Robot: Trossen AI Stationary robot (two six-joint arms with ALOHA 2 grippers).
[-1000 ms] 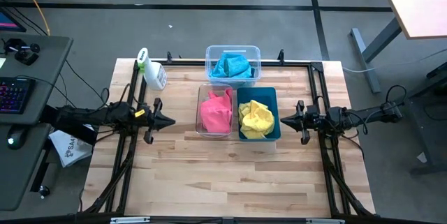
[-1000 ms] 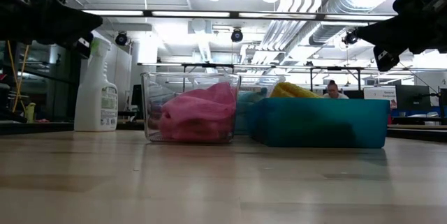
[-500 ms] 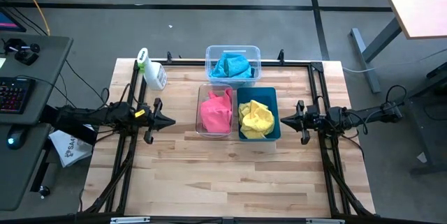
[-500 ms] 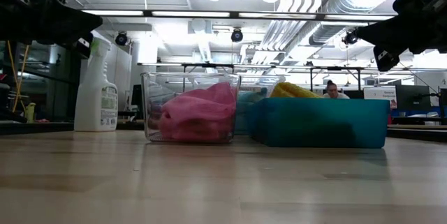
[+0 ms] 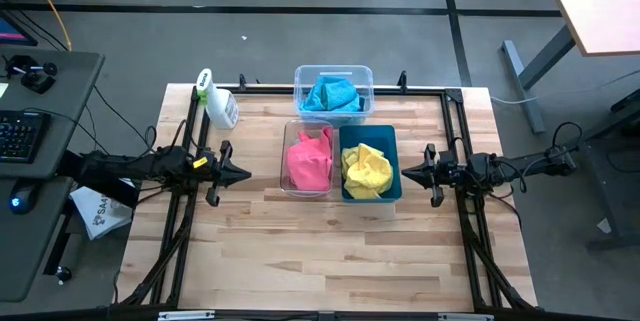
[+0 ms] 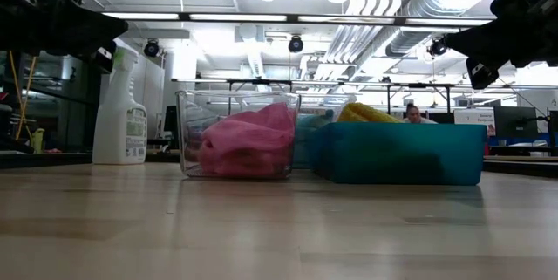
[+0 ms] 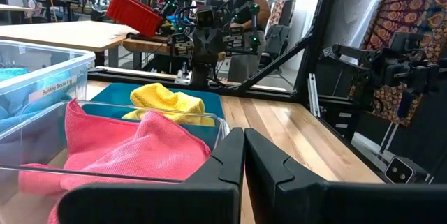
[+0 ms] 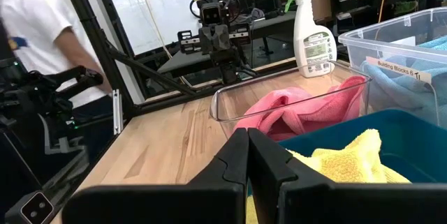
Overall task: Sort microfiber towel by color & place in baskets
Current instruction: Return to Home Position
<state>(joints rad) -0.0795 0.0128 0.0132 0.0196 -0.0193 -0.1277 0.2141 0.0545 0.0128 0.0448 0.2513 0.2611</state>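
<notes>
1. Table (image 5: 330,251): bare wood on the near side of the teal bin (image 5: 398,166), with all three bins grouped toward the far edge.
2. Teal bin: long axis near-to-far, crosswise to the line joining the two grippers.
3. Near clear bin (image 5: 286,176): right against the teal bin on its left-arm side, lying parallel to it. Far clear bin (image 5: 333,69): just behind the teal bin, shifted toward the left-arm side.
4. Towels, one colour to a bin: yellow towel (image 5: 367,169) inside the teal bin, pink towel (image 5: 310,161) in the near clear bin, blue towel (image 5: 331,93) in the far clear bin. None seen on the table outside a bin, so sorting judged complete.
5. Right gripper (image 5: 404,172): just beside the teal bin's outer wall, raised above the table, pointing at it, fingers pressed together and holding nothing.
6. Left gripper (image 5: 243,173): on the opposite side of the teal bin, beyond the near clear bin and a little apart from it, pointing inward, fingers likewise closed up and empty.
7. Bottle (image 5: 218,104): well off from the teal bin, at the far corner on the left-arm side.
8. Coming move, as judged: nothing to fetch, only parking. Bins straight ahead of both fingertips, right gripper much the nearer, so any travel better directed away from the teal bin than toward it.
</notes>
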